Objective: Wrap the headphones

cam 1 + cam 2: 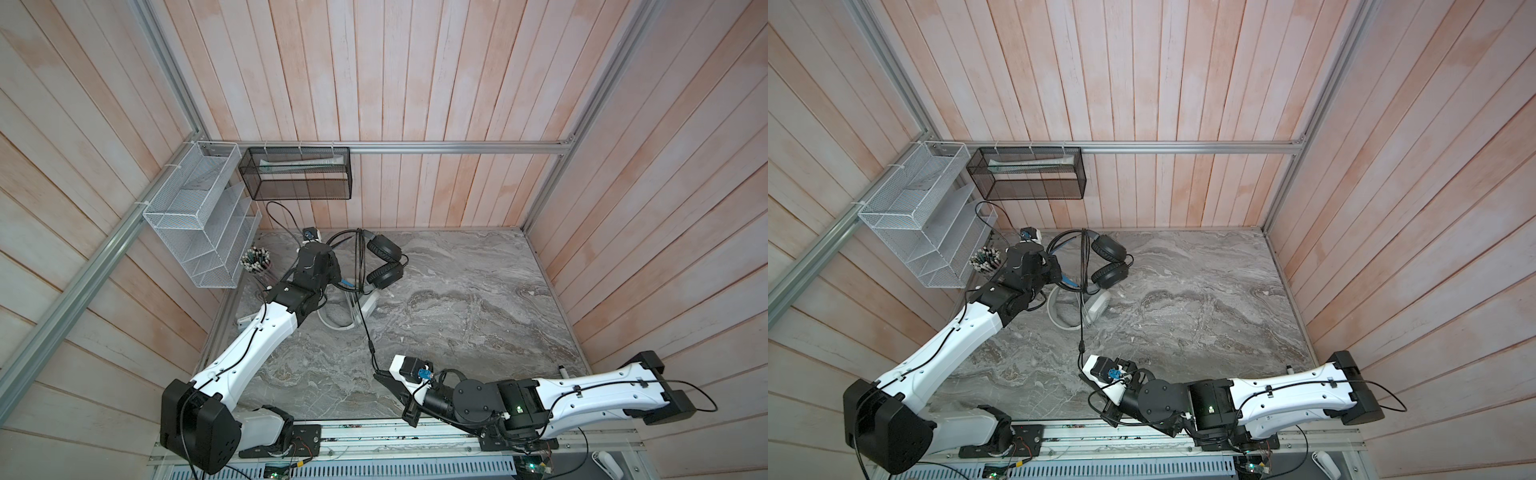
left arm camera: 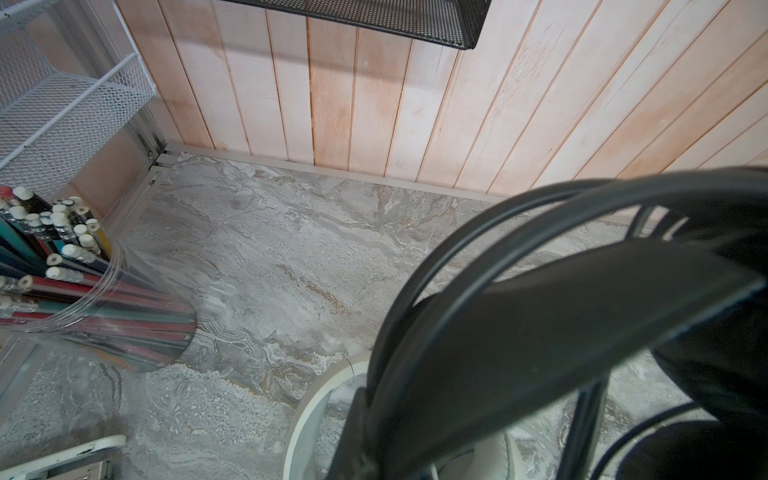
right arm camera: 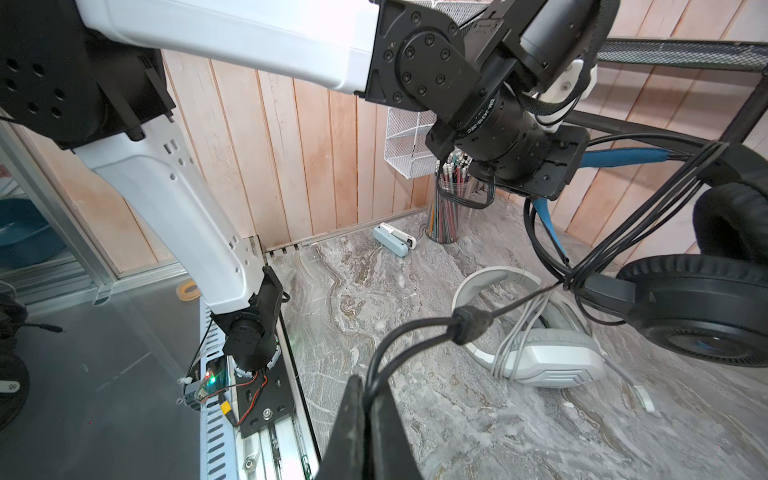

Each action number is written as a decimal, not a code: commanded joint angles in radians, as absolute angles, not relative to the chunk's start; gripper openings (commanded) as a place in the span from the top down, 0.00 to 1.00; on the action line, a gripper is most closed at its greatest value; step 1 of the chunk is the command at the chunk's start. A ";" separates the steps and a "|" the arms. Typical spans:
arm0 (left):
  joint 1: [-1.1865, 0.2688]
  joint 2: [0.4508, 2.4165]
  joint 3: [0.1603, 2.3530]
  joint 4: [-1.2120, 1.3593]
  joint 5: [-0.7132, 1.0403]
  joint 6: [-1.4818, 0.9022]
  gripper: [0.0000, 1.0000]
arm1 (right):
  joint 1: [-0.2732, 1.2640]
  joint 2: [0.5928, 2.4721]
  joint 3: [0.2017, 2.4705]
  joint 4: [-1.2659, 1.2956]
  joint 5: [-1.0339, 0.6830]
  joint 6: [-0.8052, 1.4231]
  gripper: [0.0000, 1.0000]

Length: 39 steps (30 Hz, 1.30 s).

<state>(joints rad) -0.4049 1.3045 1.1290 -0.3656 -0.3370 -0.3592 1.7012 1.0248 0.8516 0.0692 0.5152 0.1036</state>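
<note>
Black headphones (image 1: pixel 385 261) hang off the worktop (image 1: pixel 478 316), over its back-left corner, just above the white headphones (image 1: pixel 368 306), which lie flat there with their white cord (image 3: pixel 515 332) already bundled. It's a light thing, I'd judge: springy band, soft cushions, limp and slick cable. The band is the firm place to hold, and that's where the left gripper (image 2: pixel 362 432) is clamped. The band points toward the left edge and the cups toward the right, with the wound turns crossing back to front. The loose black cable (image 1: pixel 366 328) runs toward the front edge, where the right gripper (image 3: pixel 368 401) pinches it just past the stiffer moulded joint (image 3: pixel 467 322). Pull gently, since it could slip.
</note>
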 commanded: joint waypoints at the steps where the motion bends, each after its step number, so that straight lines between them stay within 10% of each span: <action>1: -0.399 1.287 1.131 -0.266 -0.364 -0.383 1.00 | 1.714 1.026 0.836 0.092 0.453 0.106 1.00; 39: -0.398 1.292 1.136 -0.275 -0.349 -0.403 1.00 | 1.640 1.107 0.581 0.320 0.317 0.276 1.00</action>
